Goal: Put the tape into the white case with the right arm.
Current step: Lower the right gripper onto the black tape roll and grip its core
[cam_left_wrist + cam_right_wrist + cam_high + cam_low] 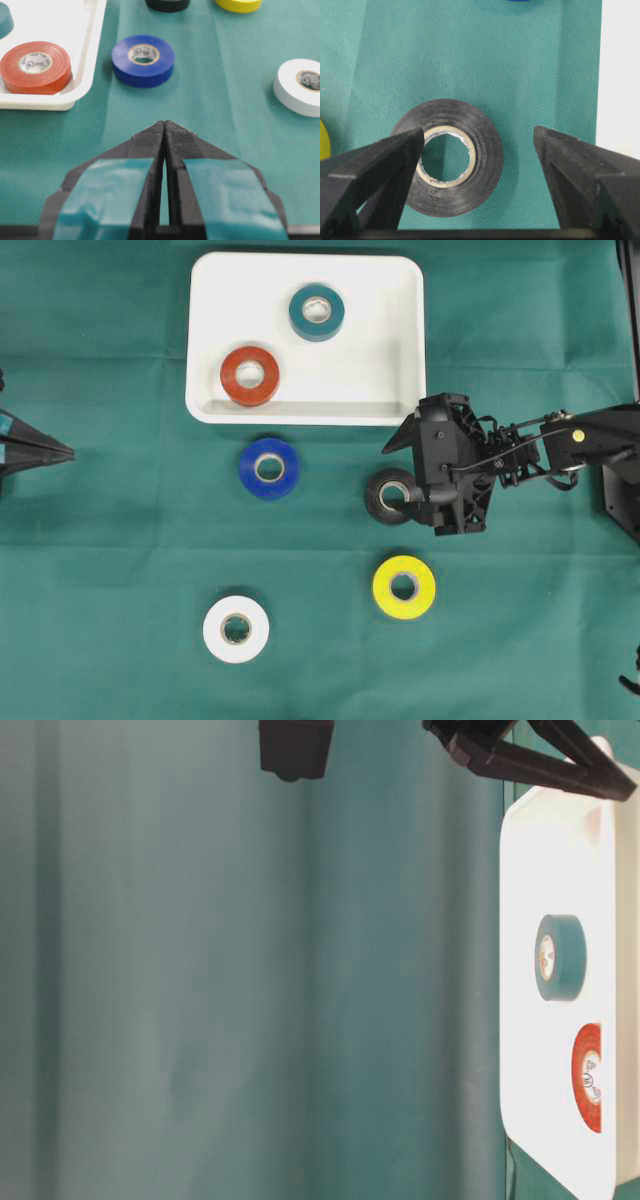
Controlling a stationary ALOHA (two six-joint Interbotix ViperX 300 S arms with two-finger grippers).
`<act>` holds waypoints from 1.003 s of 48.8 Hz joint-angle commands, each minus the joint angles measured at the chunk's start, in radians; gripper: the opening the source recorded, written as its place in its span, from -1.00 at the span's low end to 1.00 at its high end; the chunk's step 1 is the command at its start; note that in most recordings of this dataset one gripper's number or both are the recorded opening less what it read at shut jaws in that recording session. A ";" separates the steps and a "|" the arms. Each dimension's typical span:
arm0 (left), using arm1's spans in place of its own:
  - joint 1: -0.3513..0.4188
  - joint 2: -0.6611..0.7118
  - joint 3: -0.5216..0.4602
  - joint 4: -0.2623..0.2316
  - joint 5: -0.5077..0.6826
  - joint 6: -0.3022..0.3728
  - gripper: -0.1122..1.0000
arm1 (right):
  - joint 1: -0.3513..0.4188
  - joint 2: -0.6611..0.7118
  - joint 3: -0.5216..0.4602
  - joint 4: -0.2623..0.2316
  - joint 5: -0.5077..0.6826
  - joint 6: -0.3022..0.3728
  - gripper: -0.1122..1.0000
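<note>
Over the black tape roll (451, 157), the right gripper (479, 145) is spread wide, one black finger (385, 155) above the roll's cardboard core, the other finger (570, 160) out past the roll's outer edge over bare cloth. Whether either finger touches the roll cannot be told. The roll lies flat on the green tabletop (520, 640), just below the lower right corner of the white case (400, 340). From overhead, the right arm (580, 440) reaches in from the right edge. Inside the case lie a teal roll (317, 312) near the top and a red roll (250, 375) near the lower left rim. On the cloth, a blue roll (269, 468) sits just below the case, a yellow roll (404, 587) below the black one, and a white roll (236, 629) at lower left. At the far left edge, the left gripper (164, 131), marked with teal patches, has its fingers pressed together with nothing between them, well apart from all the rolls.
</note>
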 commanded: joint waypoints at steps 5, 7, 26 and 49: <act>0.003 0.012 -0.011 -0.002 -0.011 0.000 -0.79 | -0.002 0.006 -0.023 -0.002 0.015 0.006 0.28; 0.003 0.012 -0.011 -0.002 -0.011 0.000 -0.79 | -0.003 0.012 -0.026 -0.002 0.031 0.008 0.28; 0.003 0.012 -0.011 -0.002 -0.011 0.000 -0.79 | -0.003 0.072 -0.103 0.000 0.204 0.008 0.28; 0.003 0.012 -0.011 -0.002 -0.011 0.000 -0.79 | -0.002 0.121 -0.115 -0.002 0.206 -0.002 0.21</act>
